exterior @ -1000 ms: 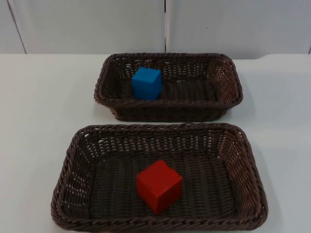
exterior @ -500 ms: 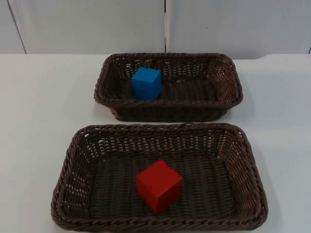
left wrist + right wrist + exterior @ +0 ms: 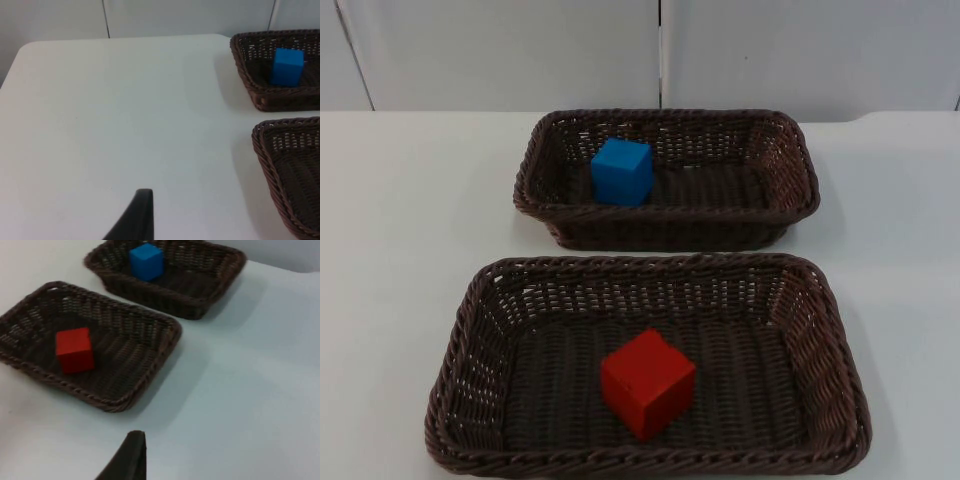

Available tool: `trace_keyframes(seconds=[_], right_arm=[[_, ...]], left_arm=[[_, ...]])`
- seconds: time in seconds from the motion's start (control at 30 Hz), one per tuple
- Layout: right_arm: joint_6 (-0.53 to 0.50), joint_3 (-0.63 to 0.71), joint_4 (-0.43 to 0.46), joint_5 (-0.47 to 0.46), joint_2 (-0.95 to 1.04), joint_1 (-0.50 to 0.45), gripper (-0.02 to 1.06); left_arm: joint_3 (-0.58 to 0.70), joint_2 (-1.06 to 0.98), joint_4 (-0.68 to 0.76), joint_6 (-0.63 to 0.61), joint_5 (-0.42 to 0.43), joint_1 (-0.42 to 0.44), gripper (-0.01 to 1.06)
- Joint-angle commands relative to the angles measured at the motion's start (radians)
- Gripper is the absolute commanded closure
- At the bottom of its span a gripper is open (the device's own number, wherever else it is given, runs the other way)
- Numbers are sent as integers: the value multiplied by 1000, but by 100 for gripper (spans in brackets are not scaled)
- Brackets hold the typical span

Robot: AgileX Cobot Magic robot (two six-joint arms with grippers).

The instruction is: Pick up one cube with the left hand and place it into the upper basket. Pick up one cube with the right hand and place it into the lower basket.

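**Wicker baskets each held one cube; both arms waited off to the sides**

Brown woven wicker made up both containers on the white table [image 3: 410, 230]. The upper basket [image 3: 790, 205], nearer the grey partition wall [image 3: 520, 50], held the blue cube [image 3: 621, 171], which sat upright on the basket floor toward its left end, close to the front wall of the weave. The lower basket [image 3: 840, 400] lay just in front of it, with a strip of bare table between the two rims, and held the red cube [image 3: 647, 382]. That cube rested on the basket floor near the front rim, roughly midway along it, turned so that one edge pointed toward the camera.

The left gripper [image 3: 137, 220] hung over bare table well to the left of both baskets. From its wrist camera the blue cube [image 3: 287, 66] was seen inside the upper basket [image 3: 245, 75], with a corner of the lower basket [image 3: 265, 150] beside it. One black fingertip showed there, touching nothing; whether the pincer was spread or closed could not be told.

The right gripper [image 3: 127, 460] hung over bare table to the right of the baskets, looking back across the lower basket [image 3: 165, 347] with its red cube [image 3: 74, 350] and the upper basket [image 3: 225, 277] with its blue cube [image 3: 146, 261]. Again a single fingertip showed, clear of everything, and its opening could not be told.
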Motion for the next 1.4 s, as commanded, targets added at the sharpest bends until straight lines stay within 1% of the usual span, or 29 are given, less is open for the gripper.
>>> trace_keyframes(seconds=[0.0, 0.03, 0.07, 0.17, 0.2, 0.37, 0.4, 0.5, 0.57, 0.6, 0.73, 0.8, 1.37], right_arm=[[-1, 1, 6, -2, -3, -57, -1], [-1, 1, 6, -2, -3, -88, -1], [-1, 1, 6, -2, -3, -88, -1], [-1, 1, 6, -2, -3, -173, -1], [-1, 1, 6, -2, -3, -173, -1], [-1, 1, 6, -2, -3, -323, -1], [-1, 1, 6, -2, -3, -323, -1], [-1, 1, 6, -2, -3, -405, -1], [-1, 1, 6, -2, -3, -438, -1], [-1, 1, 6, -2, -3, -438, -1], [5, 1, 6, -2, -3, -513, -1], [5, 1, 6, -2, -3, -531, -1], [5, 1, 6, -2, -3, -531, -1]], left_arm=[[4, -5, 5, -5, 0, 2, 0], [4, -5, 5, -5, 0, 2, 0], [4, -5, 5, -5, 0, 2, 0], [4, -5, 5, -5, 0, 2, 0], [4, -5, 5, -5, 0, 2, 0], [4, -5, 5, -5, 0, 2, 0], [4, -5, 5, -5, 0, 2, 0], [4, -5, 5, -5, 0, 2, 0], [4, -5, 5, -5, 0, 2, 0], [4, -5, 5, -5, 0, 2, 0], [4, -5, 5, -5, 0, 2, 0], [4, -5, 5, -5, 0, 2, 0], [4, -5, 5, -5, 0, 2, 0]])
